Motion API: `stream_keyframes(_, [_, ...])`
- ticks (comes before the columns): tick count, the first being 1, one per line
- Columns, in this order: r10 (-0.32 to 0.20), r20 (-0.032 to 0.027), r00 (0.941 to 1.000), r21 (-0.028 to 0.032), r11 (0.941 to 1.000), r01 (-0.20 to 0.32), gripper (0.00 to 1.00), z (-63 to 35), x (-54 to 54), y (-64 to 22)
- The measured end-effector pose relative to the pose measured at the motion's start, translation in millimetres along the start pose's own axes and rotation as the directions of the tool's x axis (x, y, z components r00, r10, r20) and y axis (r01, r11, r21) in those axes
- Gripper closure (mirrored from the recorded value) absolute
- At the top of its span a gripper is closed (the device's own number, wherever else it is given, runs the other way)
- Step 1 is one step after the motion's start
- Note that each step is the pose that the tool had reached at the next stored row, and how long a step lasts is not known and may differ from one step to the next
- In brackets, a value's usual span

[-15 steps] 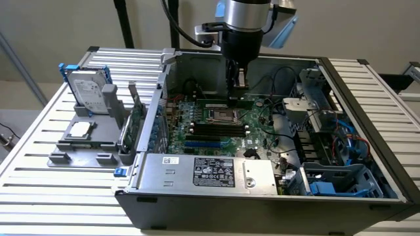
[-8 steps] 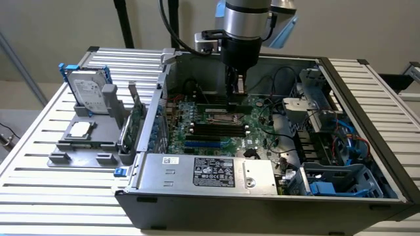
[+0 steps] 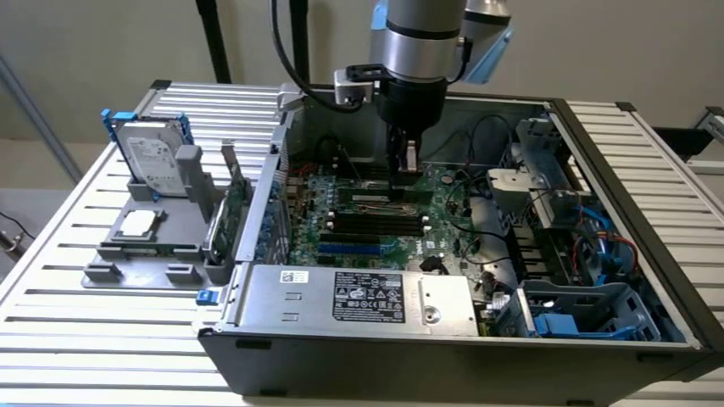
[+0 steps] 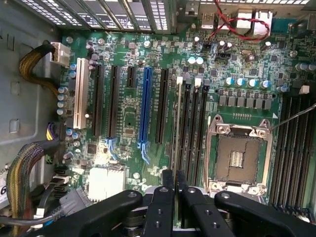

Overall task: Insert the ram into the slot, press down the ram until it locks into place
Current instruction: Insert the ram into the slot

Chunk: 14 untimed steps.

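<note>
Jaws closed above the edge-on ram (image 4: pixel 176 129), over black slots (image 4: pixel 194 133) beside the empty processor socket (image 4: pixel 238 159).

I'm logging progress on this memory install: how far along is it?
Done: the ram is released and inside the case. It stands edge-on, lined up along the black slots beside the processor socket. Now: the gripper is closed and empty, low over the motherboard. Left: seating is unconfirmed. I cannot tell whether it has entered a slot or whether the end clips have locked.
</note>
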<state>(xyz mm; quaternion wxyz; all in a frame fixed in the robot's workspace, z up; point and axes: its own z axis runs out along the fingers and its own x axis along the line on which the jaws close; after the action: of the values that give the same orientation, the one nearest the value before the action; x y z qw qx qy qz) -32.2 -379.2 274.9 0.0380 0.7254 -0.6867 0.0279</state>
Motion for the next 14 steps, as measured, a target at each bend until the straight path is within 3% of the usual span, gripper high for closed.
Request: stream_keyframes(14, [0.020,0.0003,0.9998,-0.0019,0.9998,-0.020,0.87,25.4,-2.6,4.1])
